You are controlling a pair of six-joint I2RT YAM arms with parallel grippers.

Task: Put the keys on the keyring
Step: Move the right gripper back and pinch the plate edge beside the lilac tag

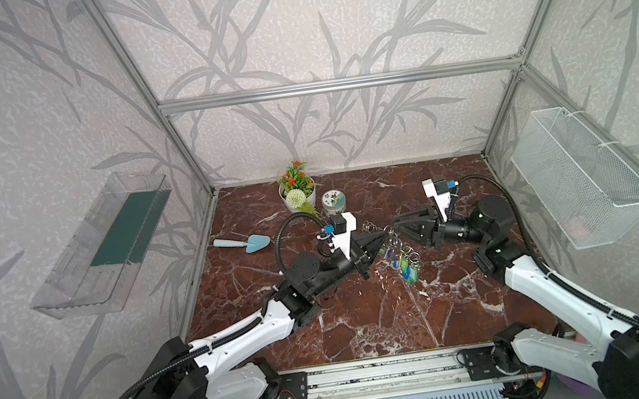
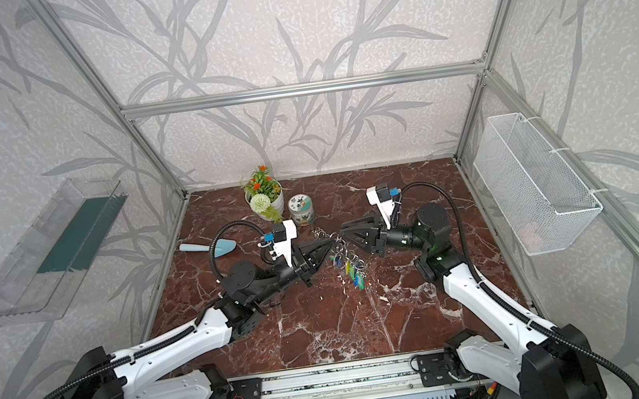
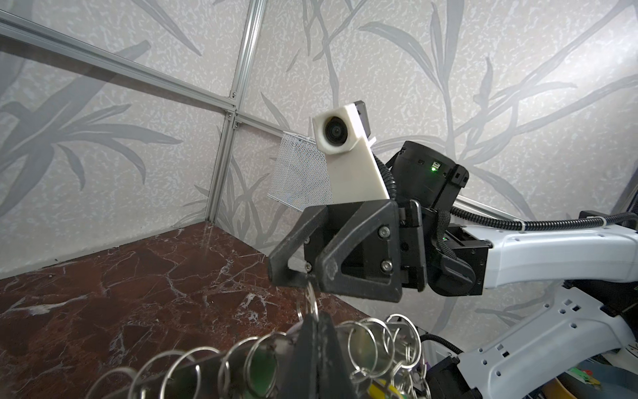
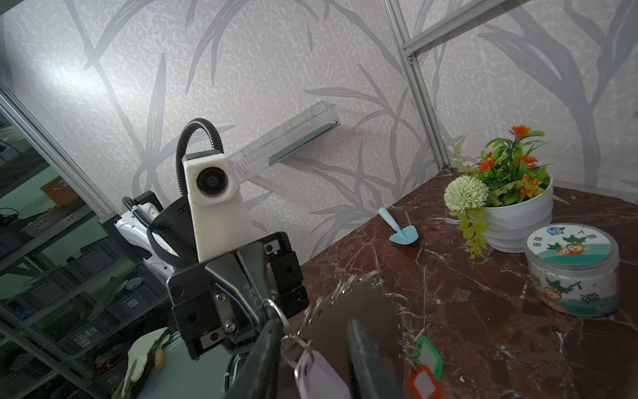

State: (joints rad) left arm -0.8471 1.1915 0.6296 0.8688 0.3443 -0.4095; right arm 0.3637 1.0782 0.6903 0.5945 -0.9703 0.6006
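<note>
- Marble table (image 1: 368, 328): dark red, white-veined.
- Left gripper (image 1: 385, 237): jaws fully closed on the edge of the keyring (image 4: 359, 300), holding it up over the table.
- Right gripper (image 1: 397, 227): jaws part-spread, facing the left gripper; nothing visibly clamped.
- Keyring: grey plate, ring-edged, coloured tags dangling.
- Keys (image 4: 319, 374): lilac tag on a small ring, hanging between the right gripper's jaws.
</note>
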